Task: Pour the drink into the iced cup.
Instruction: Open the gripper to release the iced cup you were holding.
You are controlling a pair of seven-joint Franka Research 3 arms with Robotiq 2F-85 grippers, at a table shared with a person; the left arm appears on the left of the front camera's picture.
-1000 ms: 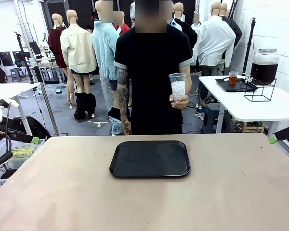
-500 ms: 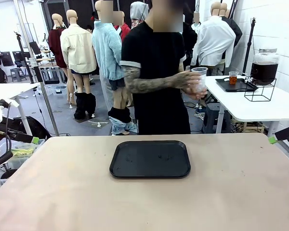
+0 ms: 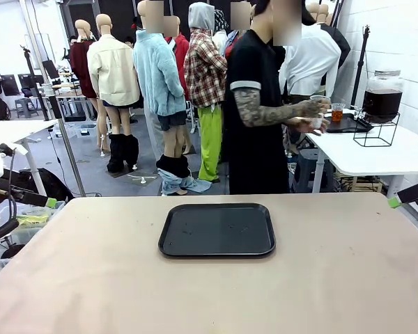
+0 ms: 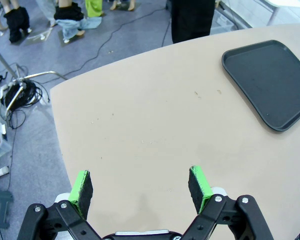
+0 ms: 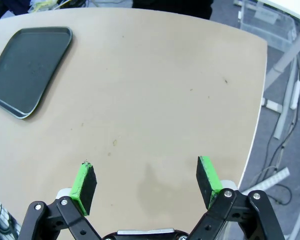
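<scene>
Beige table [image 3: 90, 278] bears black tray [image 3: 217, 229].

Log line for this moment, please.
left gripper: open, over bare table | right gripper: open | tray: nothing on it | person: at side table, cup in hand

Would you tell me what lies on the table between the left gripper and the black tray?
Nothing: in the left wrist view, the stretch of tan table between the open left gripper and the black tray is bare.
</scene>
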